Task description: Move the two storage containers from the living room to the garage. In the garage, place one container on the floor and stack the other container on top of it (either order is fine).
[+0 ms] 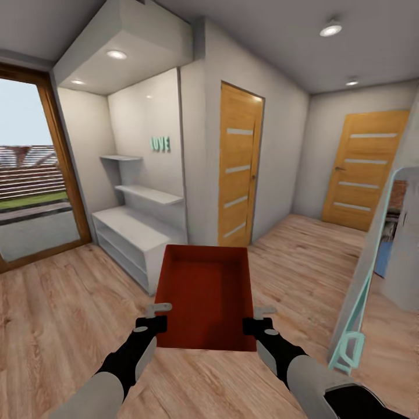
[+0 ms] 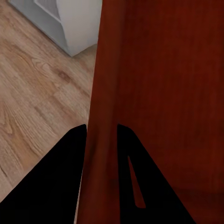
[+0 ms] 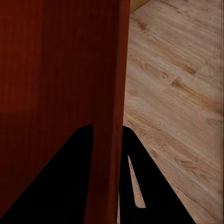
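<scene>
An orange-red storage container (image 1: 205,294) is being held above the wood-plank floor (image 1: 70,302), dead ahead at 12 o'clock, clamped on its side walls by the left gripper (image 1: 156,323) and right gripper (image 1: 255,326).

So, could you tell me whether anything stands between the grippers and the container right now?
Nothing does: the left gripper and right gripper each clamp a side wall of the storage container, one finger inside, one outside.
</scene>
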{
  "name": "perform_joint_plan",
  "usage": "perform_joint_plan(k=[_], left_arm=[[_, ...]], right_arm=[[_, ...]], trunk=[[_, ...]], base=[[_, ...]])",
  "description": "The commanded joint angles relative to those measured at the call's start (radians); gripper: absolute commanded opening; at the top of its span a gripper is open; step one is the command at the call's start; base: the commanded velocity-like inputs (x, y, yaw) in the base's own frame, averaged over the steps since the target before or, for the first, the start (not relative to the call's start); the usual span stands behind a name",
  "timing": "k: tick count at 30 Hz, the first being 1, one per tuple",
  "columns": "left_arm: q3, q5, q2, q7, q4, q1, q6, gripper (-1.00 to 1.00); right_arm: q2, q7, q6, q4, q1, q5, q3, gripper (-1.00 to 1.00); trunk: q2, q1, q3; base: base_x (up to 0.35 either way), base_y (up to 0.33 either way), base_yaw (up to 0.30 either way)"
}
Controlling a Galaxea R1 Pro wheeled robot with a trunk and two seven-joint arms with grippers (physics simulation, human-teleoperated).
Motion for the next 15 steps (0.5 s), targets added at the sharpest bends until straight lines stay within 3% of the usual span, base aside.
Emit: perform_joint_plan(k=[1, 10, 15], left_arm=[[0.013, 0.061, -0.01, 0.047, -0.001, 0.0, 0.008, -1.0], [0.013, 0.061, -0.011, 0.047, -0.002, 0.0, 0.008, -1.0], [0.013, 0.061, -0.011, 0.047, -0.002, 0.0, 0.008, -1.0]], right_arm=[[0.001, -0.074, -0.058, -0.002, -0.001, 0.002, -0.04, -1.0], [0.0, -0.074, -0.058, -0.002, -0.001, 0.001, -0.04, -1.0], [0.001, -0.075, -0.058, -0.001, -0.001, 0.001, -0.04, -1.0]], trunk=[[-0.001, 0.001, -0.002], [-0.001, 0.001, -0.002], [-0.001, 0.001, -0.002]], base=[[0.322, 0.0, -0.145], [0.323, 0.0, -0.026], [0.322, 0.039, -0.169]])
